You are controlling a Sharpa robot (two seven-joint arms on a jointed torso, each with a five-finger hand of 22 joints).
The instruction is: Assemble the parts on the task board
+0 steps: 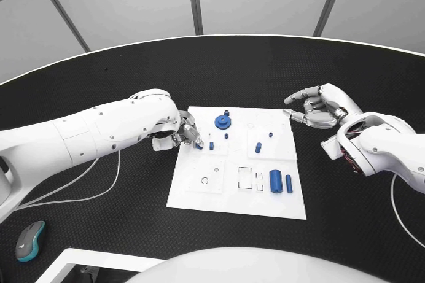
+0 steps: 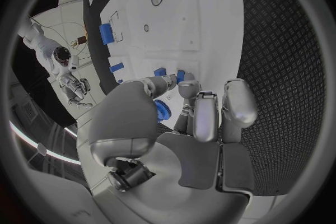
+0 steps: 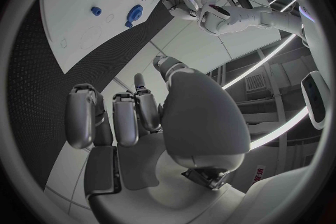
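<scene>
board: white plate mid-table, long side running near to far, on black table
gear: blue round part with a knob on top, far-left area of board, just right of left hand
pegs: small blue pegs standing mid-board, a few spread between gear and board's right side
cylinder: blue, thick, lying near-right on board; thin blue bar just right of it, side by side
slots: rectangular outlines left of cylinder; small ring hole further left
left hand: at board's left edge, far half, fingers curled down over the board; in left wrist view fingertips sit at small blue pieces; cannot tell if it is pinching one or just touching
right hand: off the board, above table just past board's far-right corner, fingers apart and part curled, nothing in it; released
mouse: grey-teal, near-left on table, well apart from board
cable: white along table under left arm
</scene>
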